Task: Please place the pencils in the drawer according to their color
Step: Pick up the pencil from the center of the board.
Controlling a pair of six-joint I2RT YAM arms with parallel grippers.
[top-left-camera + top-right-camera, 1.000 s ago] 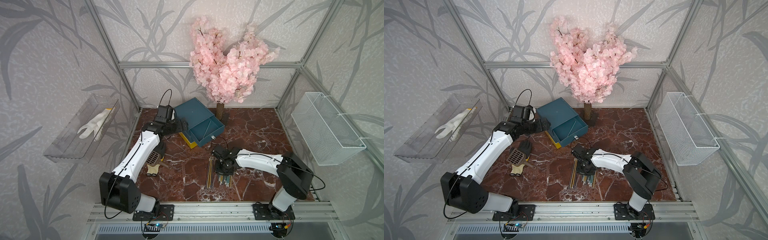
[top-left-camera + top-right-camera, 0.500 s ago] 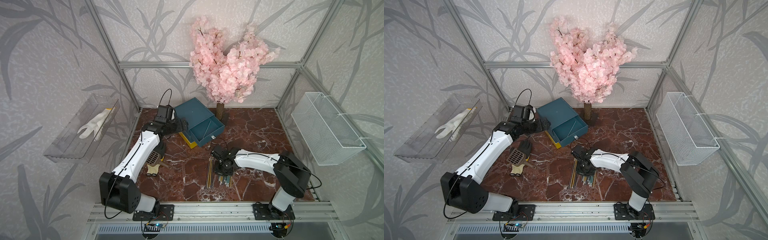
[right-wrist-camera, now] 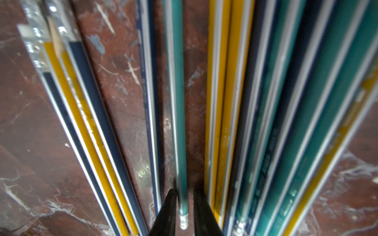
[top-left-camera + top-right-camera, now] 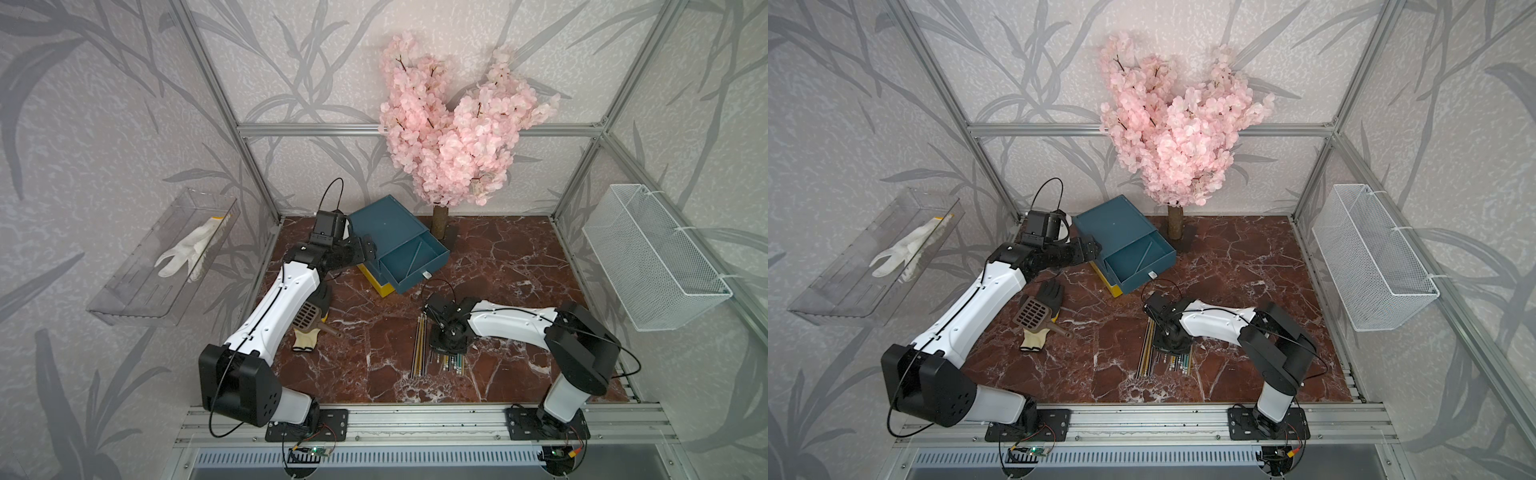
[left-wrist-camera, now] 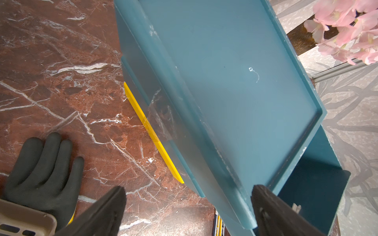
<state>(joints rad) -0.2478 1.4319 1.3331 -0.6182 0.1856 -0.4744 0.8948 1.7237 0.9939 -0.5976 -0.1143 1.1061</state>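
Teal pencil (image 3: pixel 177 122) sits between the right gripper's part-open fingers, lying on the marble (image 4: pixel 498 257) among the other pencils (image 4: pixel 422 349), near the 1 pulled-out drawer (image 4: pixel 411 266) of the chest (image 4: pixel 386 220). Left gripper (image 5: pixel 189 187) stands spread wide at that chest's corner.

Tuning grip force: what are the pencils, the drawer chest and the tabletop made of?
Pencils: likely painted wood, glossy; bare wood tip, metal ferrules show.
Drawer chest: looks like matte teal plastic, pale scuffs along edges.
Tabletop: polished red-brown marble or a marble-look sheet; white veins, sheen; can't tell which.
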